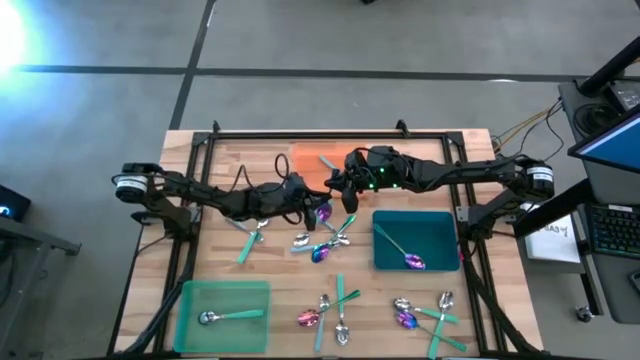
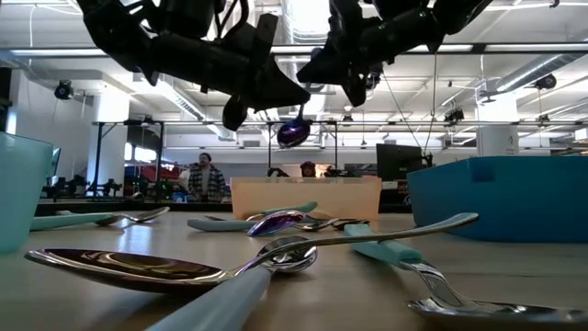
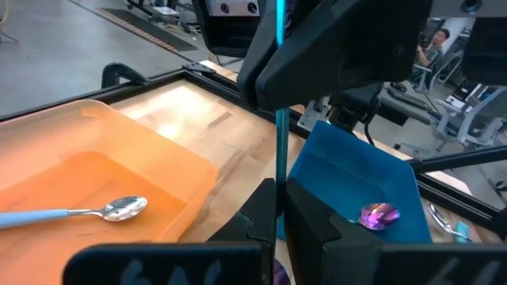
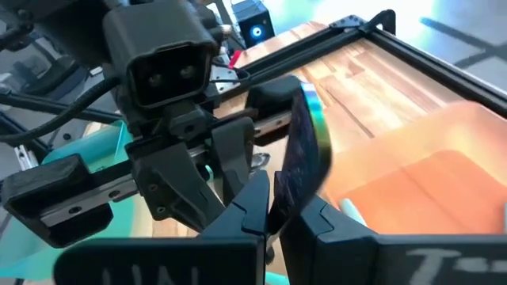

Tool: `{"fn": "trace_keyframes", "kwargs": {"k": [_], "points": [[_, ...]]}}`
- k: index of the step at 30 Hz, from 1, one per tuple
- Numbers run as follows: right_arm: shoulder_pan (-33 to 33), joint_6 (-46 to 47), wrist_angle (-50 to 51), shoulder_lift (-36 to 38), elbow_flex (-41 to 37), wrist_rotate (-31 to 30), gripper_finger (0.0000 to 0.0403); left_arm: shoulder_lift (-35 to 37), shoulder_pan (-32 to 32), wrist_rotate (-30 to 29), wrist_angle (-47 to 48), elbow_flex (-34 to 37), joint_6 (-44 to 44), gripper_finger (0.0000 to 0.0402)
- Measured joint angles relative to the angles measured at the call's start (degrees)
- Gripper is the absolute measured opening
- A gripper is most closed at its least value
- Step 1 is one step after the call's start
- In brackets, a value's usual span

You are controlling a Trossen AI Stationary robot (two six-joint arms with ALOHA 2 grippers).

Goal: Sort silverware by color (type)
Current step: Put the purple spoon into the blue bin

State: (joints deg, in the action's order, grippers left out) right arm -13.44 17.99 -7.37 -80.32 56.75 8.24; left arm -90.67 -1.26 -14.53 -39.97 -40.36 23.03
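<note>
Both grippers meet above the table's middle on one iridescent purple-pink spoon (image 1: 322, 212), whose bowl (image 2: 294, 133) hangs in the air between them. My left gripper (image 1: 312, 205) comes from the table's left and my right gripper (image 1: 345, 190) from the right; each is shut on that spoon. A light-blue-handled spoon (image 3: 75, 212) lies in the orange tray (image 1: 305, 160). A purple spoon (image 1: 412, 262) lies in the teal tray (image 1: 440, 225). A spoon (image 1: 225, 317) lies in the green tray (image 1: 250, 295). Several more utensils (image 1: 325, 245) lie loose on the wood. My left gripper (image 3: 280, 214) pinches the purple spoon between its two fingers; the thin handle (image 3: 280, 158) shows edge-on, rising out of the gap. The spoon is lifted clear of the table. My right gripper (image 4: 285, 210) pinches the spoon's iridescent handle (image 4: 305, 150) between its two fingers. The handle stands up past the fingertips toward the left gripper. Nothing of the spoon touches the table.
Loose spoons lie in a cluster at the table's middle (image 1: 335, 238), left of it (image 1: 250, 240), and along the near edge (image 1: 335, 315) (image 1: 425, 315). A black frame (image 1: 330, 135) rings the table. People (image 2: 207, 176) stand in the room beyond.
</note>
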Motion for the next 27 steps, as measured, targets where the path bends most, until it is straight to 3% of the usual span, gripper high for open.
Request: {"fn": "trace_keyframes", "kwargs": {"k": [11, 19, 23, 27], "points": [[-0.7, 0.2, 5.4, 5.0, 0.0, -0.2, 0.0008, 0.7, 0.0, 1.1, -1.7, -0.2, -0.7, 0.0001], [0.1, -2.1, 5.4, 4.1, 0.0, -1.0, 0.0008, 0.6, 0.1, 2.3, -0.7, -0.8, -1.5, 0.0002], [0.1, -2.3, 5.4, 4.1, 0.0, -1.1, 0.0008, 0.6, 0.1, 2.7, -0.9, -0.8, -1.2, 0.0029], [0.1, -2.6, 5.4, 4.1, 0.0, -1.3, 0.0008, 0.6, 0.1, 3.5, -1.0, -0.9, -1.4, 0.0083]]}}
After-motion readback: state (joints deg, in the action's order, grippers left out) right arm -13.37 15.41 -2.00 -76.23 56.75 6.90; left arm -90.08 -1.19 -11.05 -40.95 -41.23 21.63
